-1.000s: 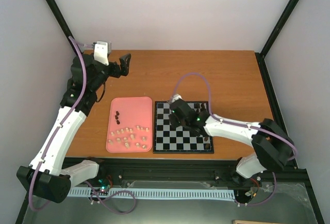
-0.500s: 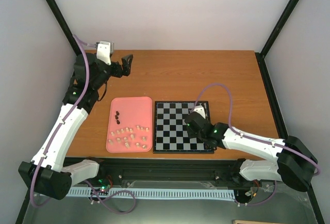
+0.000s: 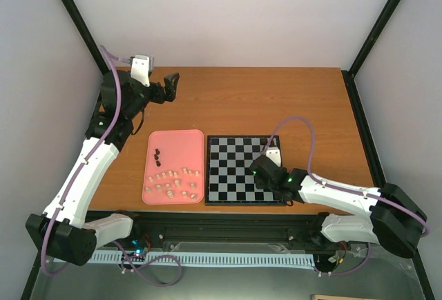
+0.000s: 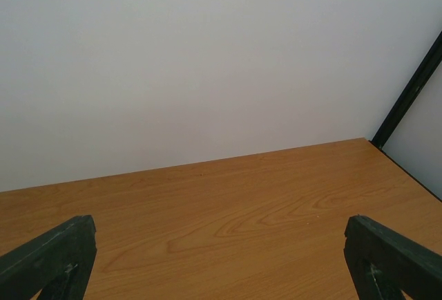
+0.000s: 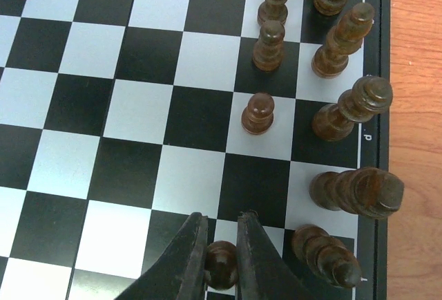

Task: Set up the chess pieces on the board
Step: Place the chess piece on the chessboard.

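Down near the right edge of the flat black-and-grey chequered board [image 3: 235, 169], a small dark brown pawn [image 5: 221, 264] is pinched between the closed fingers of the right gripper [image 5: 222, 220], beside the other dark chessmen [image 5: 338, 117]. Cream chessmen [image 3: 173, 182] lie on the pink rounded tray [image 3: 176, 141]. The left gripper [image 3: 168, 87] hangs wide open and empty above the brown wooden table [image 3: 276, 99].

The top view looks down from above and behind the arms, far enough off to take in the whole table [image 3: 276, 99], tray [image 3: 173, 144] and board [image 3: 231, 165]. The left wrist view sits high, facing across bare table to the wall [image 4: 207, 58], with the left pincer [image 4: 219, 245] spread to the bottom corners. The right wrist view hangs close over the board's edge, looking steeply down past the right pincer [image 5: 222, 225] clamped on a pawn [image 5: 221, 264]. It shares the board with the top view.
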Controlling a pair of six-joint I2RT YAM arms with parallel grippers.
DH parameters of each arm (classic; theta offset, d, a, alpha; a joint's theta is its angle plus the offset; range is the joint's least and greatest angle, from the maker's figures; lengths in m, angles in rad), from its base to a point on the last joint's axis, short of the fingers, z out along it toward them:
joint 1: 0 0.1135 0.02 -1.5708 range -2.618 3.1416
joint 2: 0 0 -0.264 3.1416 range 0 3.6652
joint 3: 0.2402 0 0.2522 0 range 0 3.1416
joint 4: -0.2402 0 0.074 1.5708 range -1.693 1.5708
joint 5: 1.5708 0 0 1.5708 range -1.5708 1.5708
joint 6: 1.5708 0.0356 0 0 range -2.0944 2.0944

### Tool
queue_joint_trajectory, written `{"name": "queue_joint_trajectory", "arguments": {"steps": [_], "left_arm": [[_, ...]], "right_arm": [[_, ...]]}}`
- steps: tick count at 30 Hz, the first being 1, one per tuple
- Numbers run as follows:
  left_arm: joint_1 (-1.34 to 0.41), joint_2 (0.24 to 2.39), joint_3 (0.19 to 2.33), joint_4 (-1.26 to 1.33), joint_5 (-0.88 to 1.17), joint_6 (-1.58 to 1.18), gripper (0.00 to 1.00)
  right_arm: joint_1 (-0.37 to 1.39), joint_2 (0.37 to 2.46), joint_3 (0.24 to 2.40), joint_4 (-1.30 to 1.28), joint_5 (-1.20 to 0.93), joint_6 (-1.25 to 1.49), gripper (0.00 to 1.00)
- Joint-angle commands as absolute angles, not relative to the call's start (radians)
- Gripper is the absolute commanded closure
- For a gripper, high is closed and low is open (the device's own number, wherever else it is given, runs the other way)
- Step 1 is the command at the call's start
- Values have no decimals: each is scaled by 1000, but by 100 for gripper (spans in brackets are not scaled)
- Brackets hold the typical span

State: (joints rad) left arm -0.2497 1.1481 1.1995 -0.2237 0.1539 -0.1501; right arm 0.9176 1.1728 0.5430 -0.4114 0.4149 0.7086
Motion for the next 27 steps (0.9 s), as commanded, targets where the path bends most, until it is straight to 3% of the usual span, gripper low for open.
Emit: {"name": "queue_joint_trajectory", "arguments": {"steps": [1,27], "left_arm": [[-254,1154,1232,-193,164,-158,0],[-253,1168,1233,-192,149,-149,0]], "right_arm": [[914,1185,520,-372,468,757,92],[872,1262,482,-234,507,738,92]]}}
